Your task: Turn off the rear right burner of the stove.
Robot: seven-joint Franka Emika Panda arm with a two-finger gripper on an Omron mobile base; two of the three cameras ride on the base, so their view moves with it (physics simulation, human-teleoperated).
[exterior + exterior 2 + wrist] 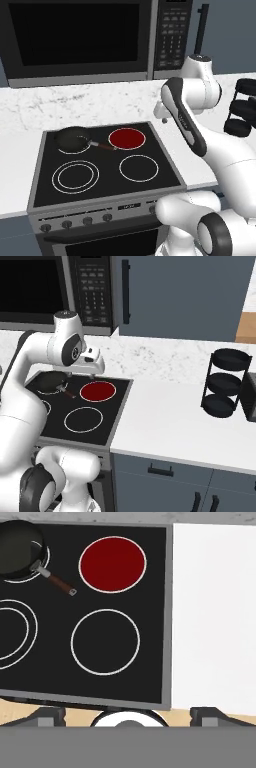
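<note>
While the arm is being held high above the cooktop, the pincer (129, 716) is being kept apart, its two dark tips standing wide at the bottom of the hand view with nothing between them. Nearest the base, a row of small dark knobs (76, 222) is being shown along the grey front panel of the stove (105, 197). Beyond them, a thin white ring (138, 168) and a double ring (75, 176) are being seen on the black glass. Farther back, the rear right burner (127, 138) is being shown as a solid red disc, with a black frying pan (73, 139) just to its left, the reddish handle pointing toward it. A white surface (165, 421) is being seen to the right, carrying a black tiered rack (225, 383). A microwave (80, 40) is being shown farthest off.
</note>
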